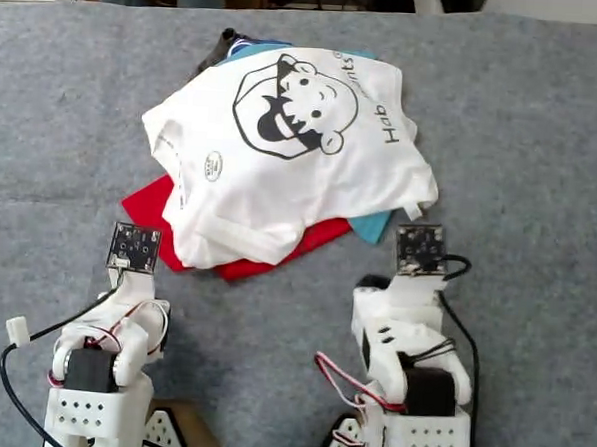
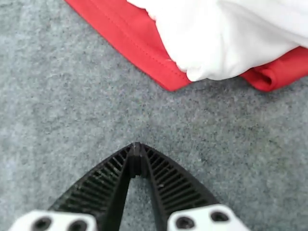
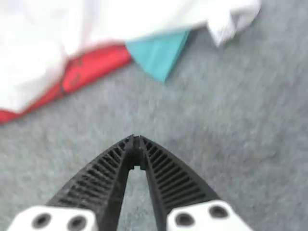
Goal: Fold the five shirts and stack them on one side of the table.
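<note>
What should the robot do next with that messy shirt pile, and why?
Probably open the right gripper and ease it toward the white shirt. The gripper is shut over bare mat, and the white shirt lies on top of the red shirt and teal shirt, so it likely comes off first.

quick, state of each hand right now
left hand: closed, holding nothing
right hand: closed, holding nothing

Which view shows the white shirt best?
The high view: the whole white shirt shows, crumpled, print facing up. The left wrist view catches one bunched edge, the right wrist view its near border.
</note>
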